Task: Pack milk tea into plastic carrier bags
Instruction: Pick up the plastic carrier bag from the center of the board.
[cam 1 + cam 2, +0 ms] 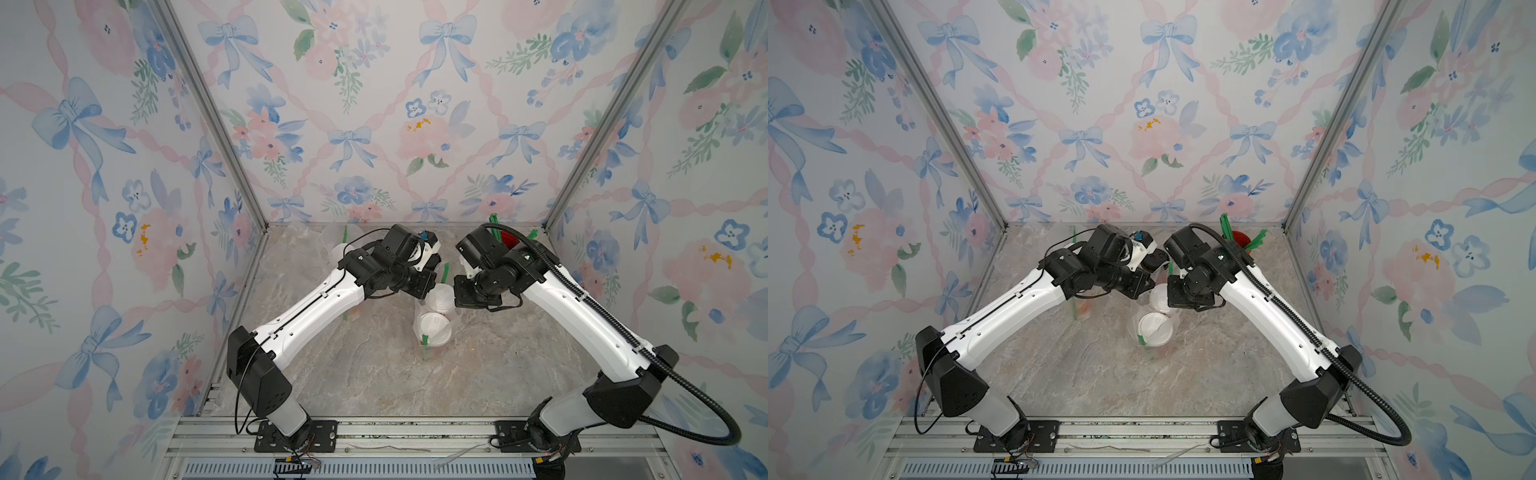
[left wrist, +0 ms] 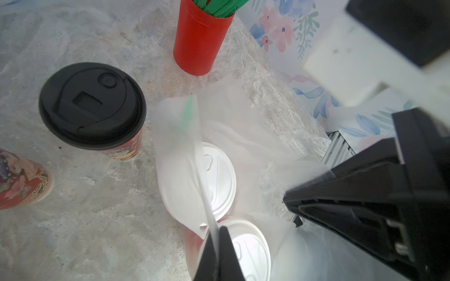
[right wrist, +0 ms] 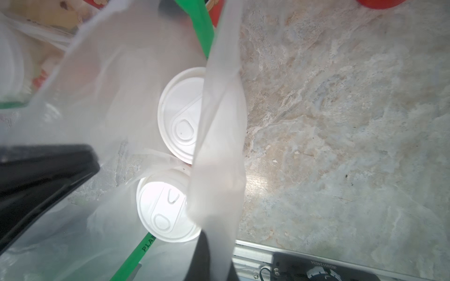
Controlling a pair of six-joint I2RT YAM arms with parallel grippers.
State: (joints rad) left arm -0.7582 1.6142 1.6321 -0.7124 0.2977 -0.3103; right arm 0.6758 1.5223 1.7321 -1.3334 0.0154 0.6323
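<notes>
A clear plastic carrier bag [image 1: 419,311] stands mid-table with two white-lidded milk tea cups [image 1: 434,328] [image 1: 441,299] and a green straw inside. My left gripper [image 2: 217,231] is shut on one thin handle strip [image 2: 201,167] of this bag, directly above the two lids [image 2: 219,177] [image 2: 250,245]. My right gripper [image 3: 214,243] is shut on the opposite handle loop [image 3: 219,136], over the same lids [image 3: 181,114] [image 3: 162,209]. The handles are drawn up taut between the two grippers. A black-lidded milk tea cup [image 2: 92,104] stands outside the bag.
A plain red cup of green straws [image 1: 508,239] stands at the back right. Another clear bag with a white-lidded cup and a straw [image 1: 341,251] sits at the back left under the left arm. A red printed cup [image 2: 22,180] stands near the black-lidded one.
</notes>
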